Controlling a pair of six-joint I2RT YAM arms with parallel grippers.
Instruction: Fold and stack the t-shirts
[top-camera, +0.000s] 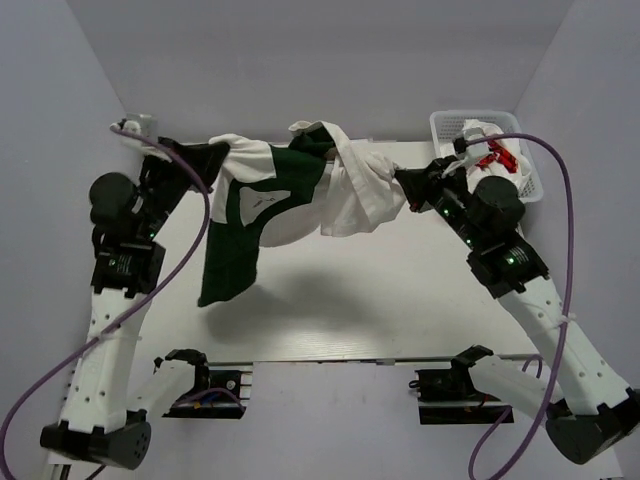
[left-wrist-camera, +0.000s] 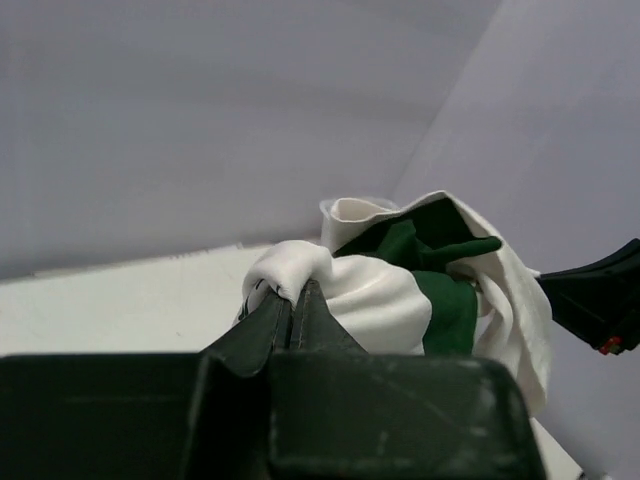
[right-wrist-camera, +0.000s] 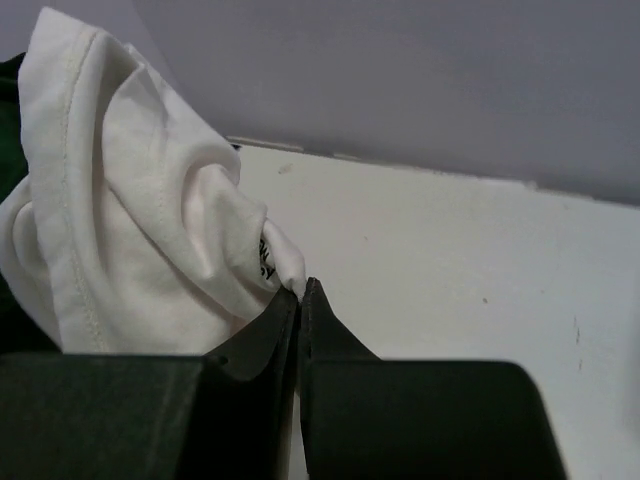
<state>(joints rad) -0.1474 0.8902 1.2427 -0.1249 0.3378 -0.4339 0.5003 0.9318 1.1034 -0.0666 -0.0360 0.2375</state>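
The green-and-white t-shirt (top-camera: 285, 195) is being held twisted above the far edge of the table (top-camera: 400, 300), clamped at its ends by the left gripper (top-camera: 222, 160) and the right gripper (top-camera: 405, 187). Nothing is being shown folded; a red-printed t-shirt (top-camera: 490, 152) is being left in the basket (top-camera: 440, 124) at the far right corner.

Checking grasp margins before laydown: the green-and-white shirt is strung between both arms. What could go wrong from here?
1. The right jaws pinch only a small tip of the t-shirt; it could slip out under tension.
2. The cloth is twisted and bunched mid-span, with one green part hanging low, so it may land on the table crumpled.
3. The basket sits well below the right jaws; only a low swing might knock it.
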